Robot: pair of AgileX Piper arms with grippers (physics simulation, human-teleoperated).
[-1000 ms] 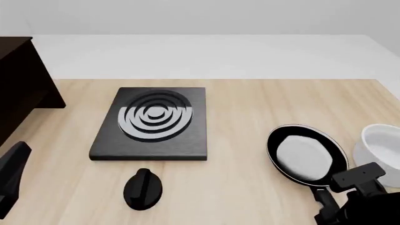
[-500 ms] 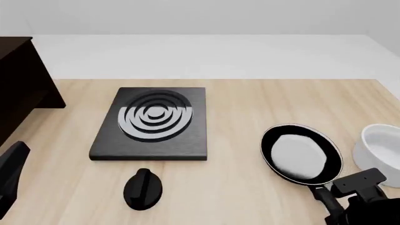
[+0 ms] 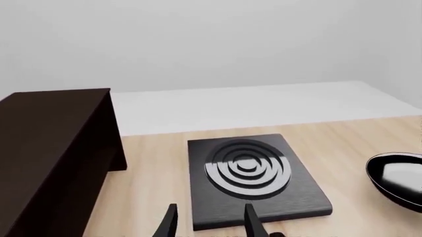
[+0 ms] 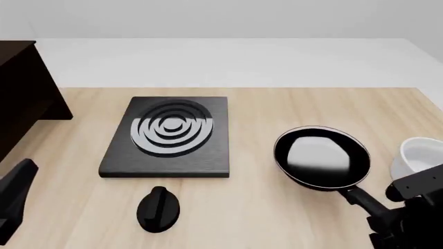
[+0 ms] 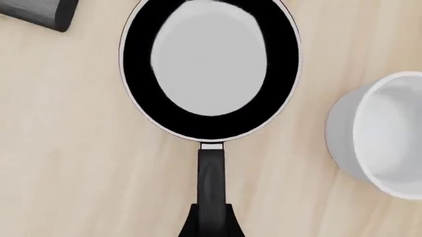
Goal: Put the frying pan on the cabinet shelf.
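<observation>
At the table's nine o'clock edge the cabinet shelf (image 4: 21, 88) is seen only as a dark brown corner, so its height and free surface can hardly be judged, and the pan could be set down short or caught on the side panel. The left gripper (image 3: 207, 224) is held with its fingers parted and empty, just short of the burner plate (image 4: 168, 136), where it could be struck by anything carried across. The burner plate and the black knob (image 4: 158, 208) lie in the straight path. At three to four o'clock the frying pan (image 4: 321, 156) is gripped by its handle end in the right gripper (image 5: 211, 224); with so long a lever, sagging or twisting is likely. The white bowl (image 4: 420, 158), just beside, could be knocked.
</observation>
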